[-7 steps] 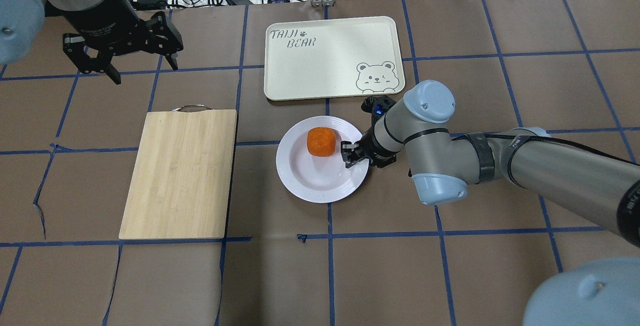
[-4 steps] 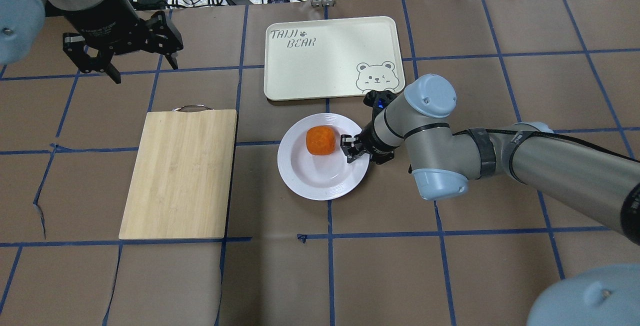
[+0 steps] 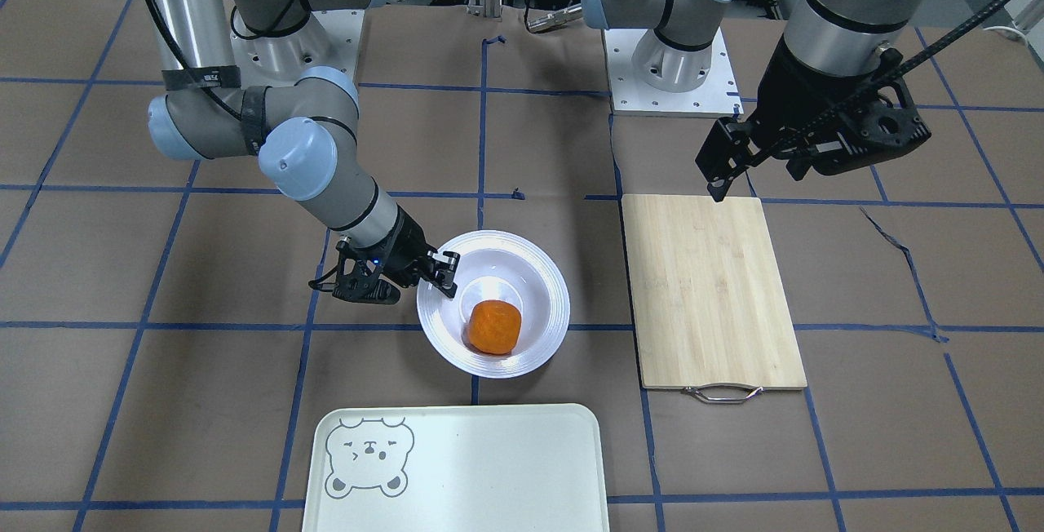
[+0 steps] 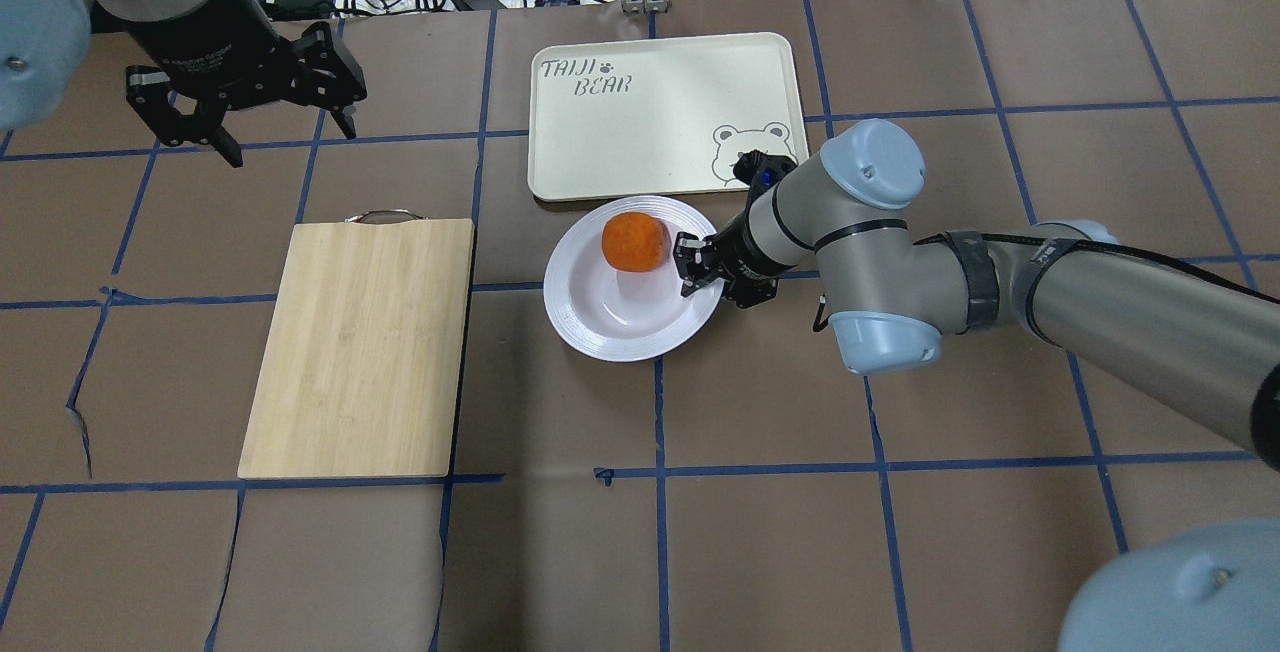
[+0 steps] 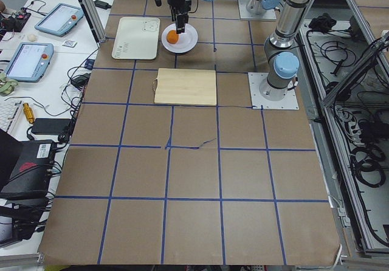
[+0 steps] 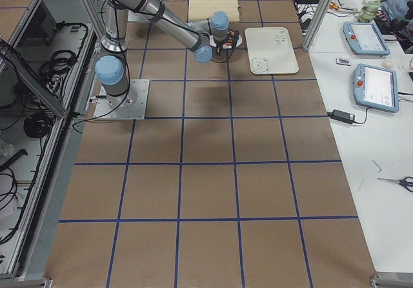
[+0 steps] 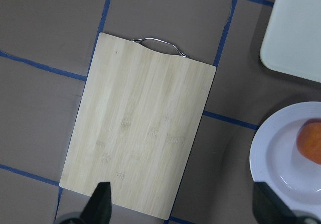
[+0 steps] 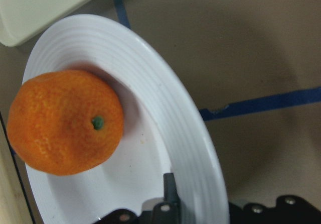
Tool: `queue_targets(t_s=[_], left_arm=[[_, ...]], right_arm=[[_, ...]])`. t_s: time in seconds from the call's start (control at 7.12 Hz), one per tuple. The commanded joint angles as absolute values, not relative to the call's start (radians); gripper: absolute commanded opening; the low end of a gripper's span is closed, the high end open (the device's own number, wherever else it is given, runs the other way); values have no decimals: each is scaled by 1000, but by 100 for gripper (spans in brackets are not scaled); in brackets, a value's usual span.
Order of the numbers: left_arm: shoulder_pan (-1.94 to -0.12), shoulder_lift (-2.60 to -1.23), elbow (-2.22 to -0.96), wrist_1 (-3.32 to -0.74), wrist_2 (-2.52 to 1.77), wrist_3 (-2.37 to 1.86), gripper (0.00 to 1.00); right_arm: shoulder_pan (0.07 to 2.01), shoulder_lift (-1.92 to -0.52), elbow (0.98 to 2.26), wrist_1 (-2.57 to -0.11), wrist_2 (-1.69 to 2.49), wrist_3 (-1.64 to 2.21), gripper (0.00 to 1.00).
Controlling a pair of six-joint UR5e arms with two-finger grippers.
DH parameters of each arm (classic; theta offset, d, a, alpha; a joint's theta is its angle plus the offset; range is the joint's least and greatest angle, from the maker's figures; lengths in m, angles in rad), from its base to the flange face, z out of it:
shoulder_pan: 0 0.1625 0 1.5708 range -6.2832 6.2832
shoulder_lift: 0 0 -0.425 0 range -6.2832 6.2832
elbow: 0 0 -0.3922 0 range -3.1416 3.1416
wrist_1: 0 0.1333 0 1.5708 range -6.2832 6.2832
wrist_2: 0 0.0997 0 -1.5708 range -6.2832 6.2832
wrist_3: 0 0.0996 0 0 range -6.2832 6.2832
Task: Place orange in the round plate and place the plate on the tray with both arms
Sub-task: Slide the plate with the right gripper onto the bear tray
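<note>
Right gripper point(image 4: 697, 270): fingers clamped on the rim of the plate point(image 4: 610, 317), which sits just beside the tray point(image 4: 660, 122), its edge about meeting the tray's long bear-side edge; whether it is lifted clear cannot be told. Orange point(image 4: 635, 240): in the plate, on the tray-ward side, so the first step is judged done and setting the plate on the tray remains. Left gripper point(image 4: 288, 140): fingers spread and empty, well apart from the tray, off its lettered short end.
</note>
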State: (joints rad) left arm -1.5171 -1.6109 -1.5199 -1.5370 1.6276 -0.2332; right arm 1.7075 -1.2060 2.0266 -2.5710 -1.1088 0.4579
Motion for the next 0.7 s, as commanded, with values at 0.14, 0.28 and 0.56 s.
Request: queue_targets(t_s=[0.14,0.28,0.56], left_arm=[[-1517,-1614,-1520,-1537,1628,-233,100],[-1517,-1615,-1520,-1536,1628,-233,100],[-1517,-1620,-1522,-1536,1628,-232,100]], right_arm=[[1680,-1184,1871,-2535,-1040,502,1],[1680,-1120,1733,-2473,-1048,492,1],[1680,-906,1410,-2392,-1097,485,1]])
